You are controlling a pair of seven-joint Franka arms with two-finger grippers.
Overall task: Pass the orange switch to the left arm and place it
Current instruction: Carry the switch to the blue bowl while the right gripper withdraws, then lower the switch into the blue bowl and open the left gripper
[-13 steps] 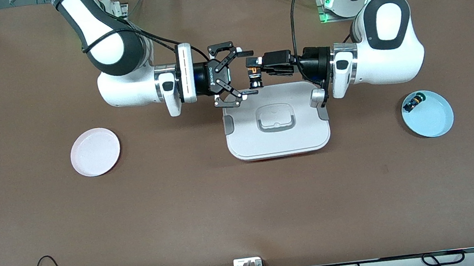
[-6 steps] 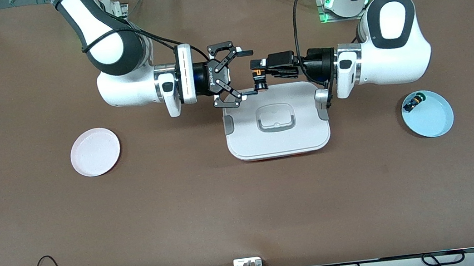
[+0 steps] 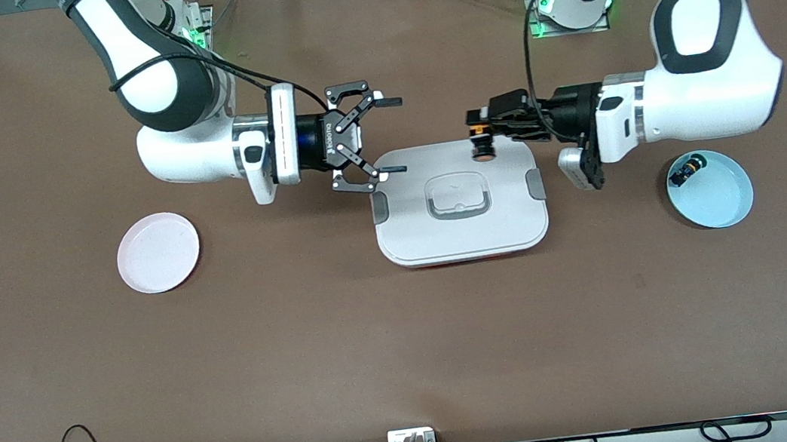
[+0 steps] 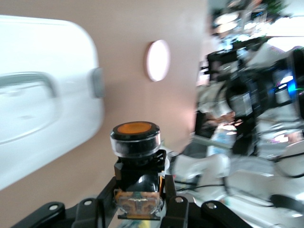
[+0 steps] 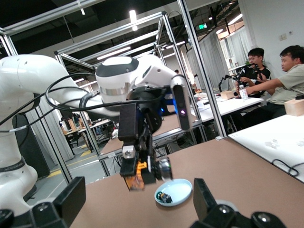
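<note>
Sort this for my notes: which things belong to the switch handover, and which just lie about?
Job: orange switch, held in the shut left hand over the box; open right hand; blue plate.
Lying about: white plate, small black switch on the blue plate.

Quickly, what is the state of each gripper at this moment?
Left gripper: shut on the orange switch, over the box.
Right gripper: open, holding nothing.

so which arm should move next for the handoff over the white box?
Probably left, to place the switch: the open right gripper is empty beside the white latched box, while the left gripper is shut on the orange-faced black switch above it.
</note>
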